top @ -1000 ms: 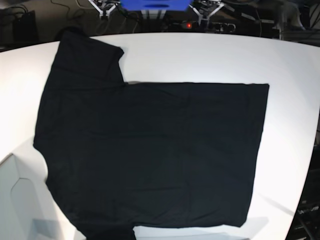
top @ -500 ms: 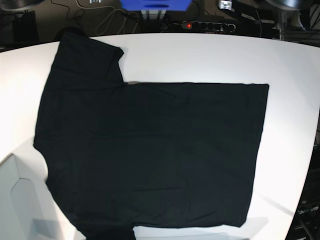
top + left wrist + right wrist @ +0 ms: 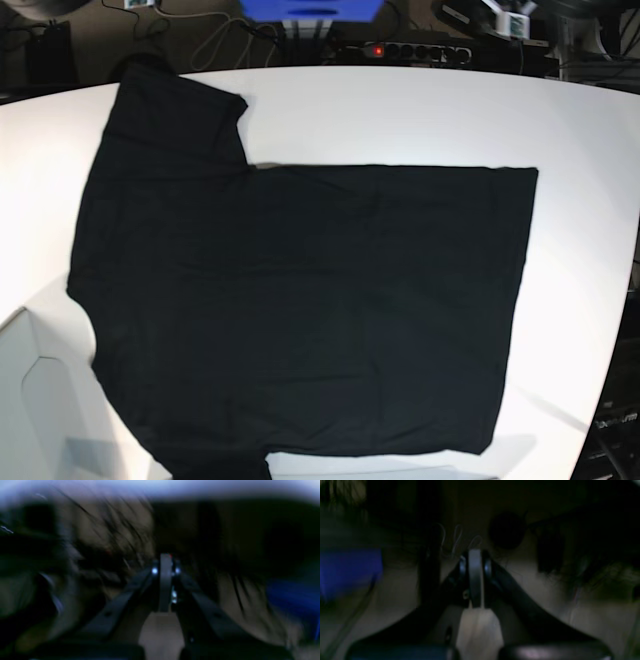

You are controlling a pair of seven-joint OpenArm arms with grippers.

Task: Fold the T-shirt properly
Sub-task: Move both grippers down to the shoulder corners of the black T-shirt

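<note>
The black T-shirt (image 3: pixel 300 300) lies spread flat on the white table (image 3: pixel 400 110), one short sleeve (image 3: pixel 170 110) reaching to the far left corner. Neither gripper touches it. Both arms are beyond the table's far edge, only their tips showing at the top of the base view. The left gripper (image 3: pixel 165 562) is shut with nothing in it and hangs over a dark, blurred floor with cables. The right gripper (image 3: pixel 475 555) is also shut and empty, over similar dark ground. The shirt's neckline shows as a curved notch in its left edge.
A blue object (image 3: pixel 310 8) and a power strip (image 3: pixel 405 50) with a red light sit behind the table's far edge among cables. A pale grey panel (image 3: pixel 40 400) stands at the near left corner. Bare white tabletop surrounds the shirt on the right and far side.
Both gripper tips have slid outward along the top edge of the base view, away from the blue object and from each other. The T-shirt has not moved.
</note>
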